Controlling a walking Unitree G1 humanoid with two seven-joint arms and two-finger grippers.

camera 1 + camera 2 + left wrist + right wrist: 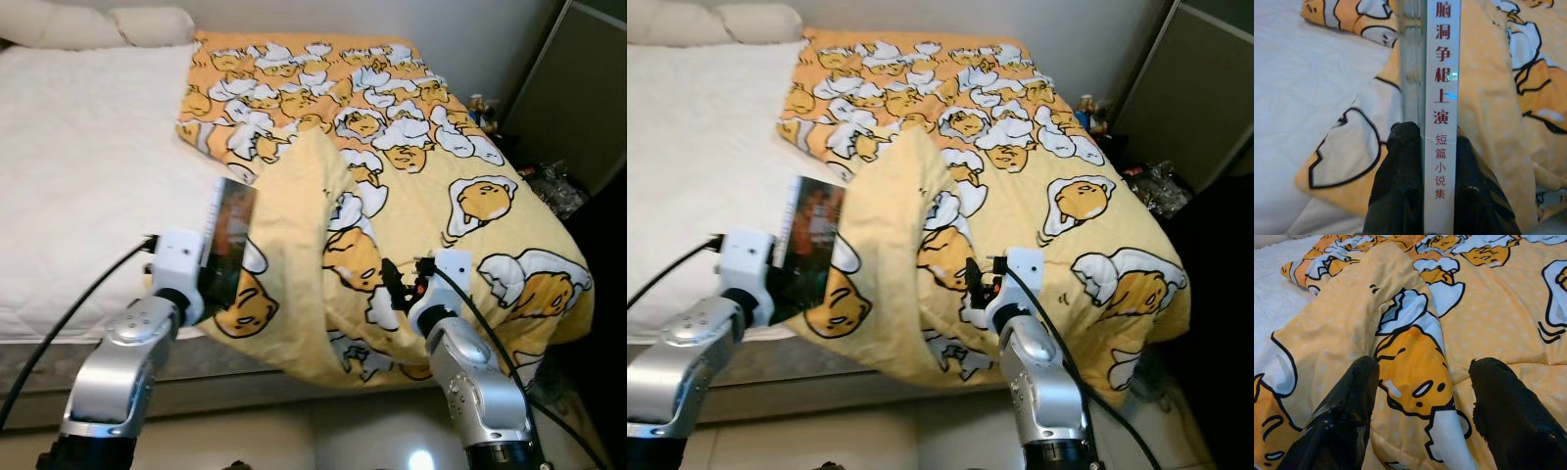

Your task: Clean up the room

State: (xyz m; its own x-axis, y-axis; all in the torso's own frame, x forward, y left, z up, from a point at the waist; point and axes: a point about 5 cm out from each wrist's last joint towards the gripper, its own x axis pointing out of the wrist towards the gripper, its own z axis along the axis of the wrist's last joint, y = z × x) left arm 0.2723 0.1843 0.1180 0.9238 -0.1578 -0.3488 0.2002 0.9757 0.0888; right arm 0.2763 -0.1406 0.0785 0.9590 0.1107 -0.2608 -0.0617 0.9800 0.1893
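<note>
Left gripper (1422, 196) is nearest: fingers (1398, 181) clamped on the spine end of a book (230, 240), held upright at lower left of the head view, just over the bed's front edge. Book is held clear of the raised fold of the duvet (392, 176).

Right gripper (1422, 406) is spread wide, holding nothing, fingertips resting on or just above the duvet at lower centre-right. Can't tell whether it's touching.

My read: the step is getting the book off to wherever it belongs.
- Grip is only at one end of the spine, so the long book can swing. I'd keep the wrist level and move slowly.
- Duvet fold lies behind and below the book; I'd pull the book away toward the white sheet (88, 157) side, not through the fold, or it'll drag fabric.
- Right gripper could pin the duvet if it snags.

Room: open sheet across the left half, pillows (98, 24) at top left. Right side is tight, with a dark cabinet (568, 88) and clutter (554, 186) at the upper right. Duvet overhangs the bed's front edge near both arms.
</note>
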